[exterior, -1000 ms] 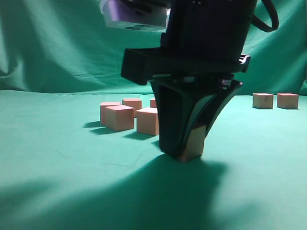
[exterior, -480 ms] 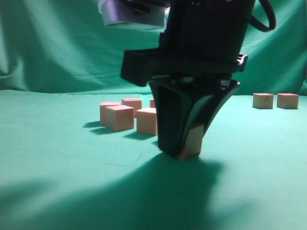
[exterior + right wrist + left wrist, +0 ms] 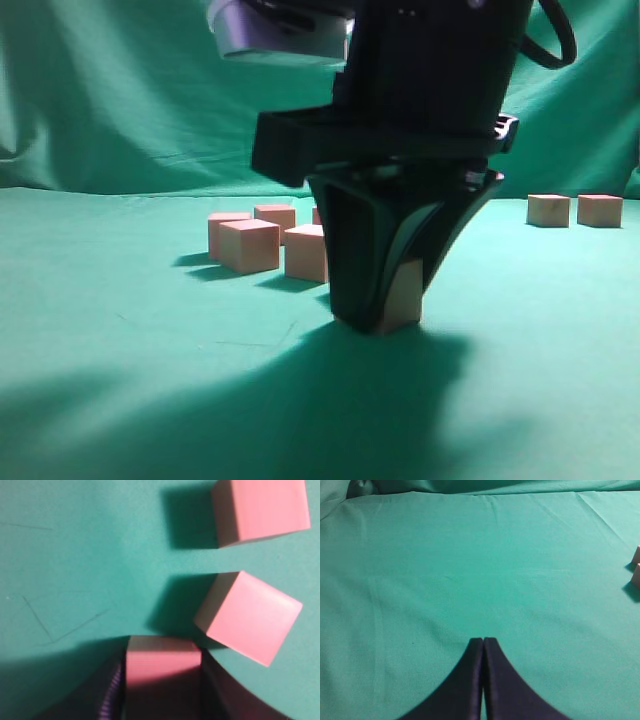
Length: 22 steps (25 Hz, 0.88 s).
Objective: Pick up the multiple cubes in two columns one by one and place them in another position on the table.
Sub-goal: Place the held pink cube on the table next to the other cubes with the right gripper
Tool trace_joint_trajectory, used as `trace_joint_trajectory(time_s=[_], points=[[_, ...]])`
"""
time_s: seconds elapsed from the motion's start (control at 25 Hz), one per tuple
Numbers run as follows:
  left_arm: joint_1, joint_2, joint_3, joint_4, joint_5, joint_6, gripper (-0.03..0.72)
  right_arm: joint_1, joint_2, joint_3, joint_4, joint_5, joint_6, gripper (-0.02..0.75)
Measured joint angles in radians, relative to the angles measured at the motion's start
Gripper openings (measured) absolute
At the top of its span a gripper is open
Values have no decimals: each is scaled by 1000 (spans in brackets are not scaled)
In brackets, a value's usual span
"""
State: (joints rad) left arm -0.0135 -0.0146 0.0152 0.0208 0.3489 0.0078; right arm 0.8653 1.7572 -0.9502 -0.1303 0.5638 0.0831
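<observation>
Since a second ago the right gripper (image 3: 385, 320) has shifted slightly left with its cube (image 3: 401, 297), whose base now sits flat on the table (image 3: 120, 380); little else has changed. The near finger (image 3: 355, 270) hides most of that cube in the exterior view, leaving only its right face showing. In the right wrist view the cube (image 3: 162, 667) sits between the two dark fingers, lower half lost in shadow; whether the pads still press its sides or have let go cannot be told. Two loose cubes lie at 1 o'clock from it: the nearer (image 3: 250, 616) turned askew, the farther (image 3: 260, 510) cut by the top edge. Behind the gripper, a cluster (image 3: 250, 244) is partly blocked; a pair (image 3: 573, 210) stands far right. Left gripper (image 3: 483, 641): tips pressed together, nothing held, above bare cloth.
</observation>
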Motion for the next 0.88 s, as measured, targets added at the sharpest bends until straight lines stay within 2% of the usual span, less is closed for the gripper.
trace_joint_trajectory(time_s=[0.28, 0.4, 0.44, 0.48, 0.72, 0.88], points=[[0, 0, 0, 0, 0, 0, 0, 0, 4, 0, 0, 0, 10, 549], [0, 0, 0, 0, 0, 0, 0, 0, -6, 0, 0, 2, 29, 542], [0, 0, 0, 0, 0, 0, 0, 0, -14, 0, 0, 9, 31, 582], [0, 0, 0, 0, 0, 0, 0, 0, -24, -2, 0, 24, 32, 568], [0, 0, 0, 0, 0, 0, 0, 0, -97, -54, -9, 187, 45, 568], [0, 0, 0, 0, 0, 0, 0, 0, -162, -108, -65, 288, 109, 568]])
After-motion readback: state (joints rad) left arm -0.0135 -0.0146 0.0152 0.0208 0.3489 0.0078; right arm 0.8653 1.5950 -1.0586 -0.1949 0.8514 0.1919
